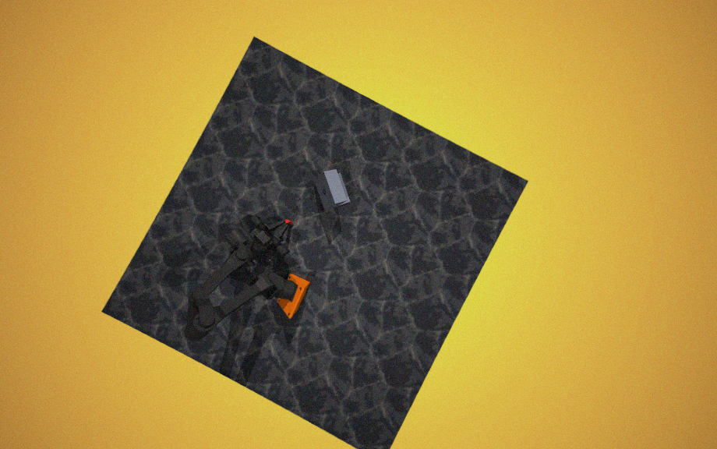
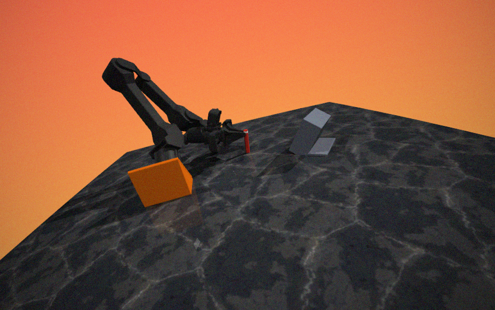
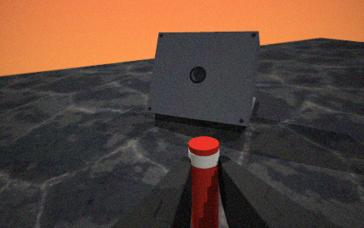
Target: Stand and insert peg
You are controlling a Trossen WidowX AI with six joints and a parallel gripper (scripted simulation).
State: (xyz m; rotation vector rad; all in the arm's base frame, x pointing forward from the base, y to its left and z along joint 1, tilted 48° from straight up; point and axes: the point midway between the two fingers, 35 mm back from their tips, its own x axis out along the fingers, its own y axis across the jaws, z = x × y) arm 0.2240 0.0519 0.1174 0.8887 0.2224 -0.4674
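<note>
The red peg [image 1: 288,221] [image 2: 247,142] [image 3: 205,190] stands about upright, with its white band near the top end and its plain end down. My gripper [image 2: 244,134] [image 3: 203,164] is shut on the peg just below the white band. The peg's lower end is close to the table top; I cannot tell if it touches. The sloped grey panel [image 1: 334,186] [image 2: 305,135] [image 3: 173,89] stands beyond the peg, apart from it. Its single dark hole [image 3: 198,74] shows in the wrist view, a little left of the panel's middle, and looks empty.
An orange block [image 1: 299,297] [image 2: 162,182] stands beside the arm's base. The panel has a light foot plate [image 2: 322,146] behind it. The dark stone-patterned table [image 1: 402,274] [image 2: 284,248] [image 3: 79,158] bears everything, and its edges show in the top and exterior views.
</note>
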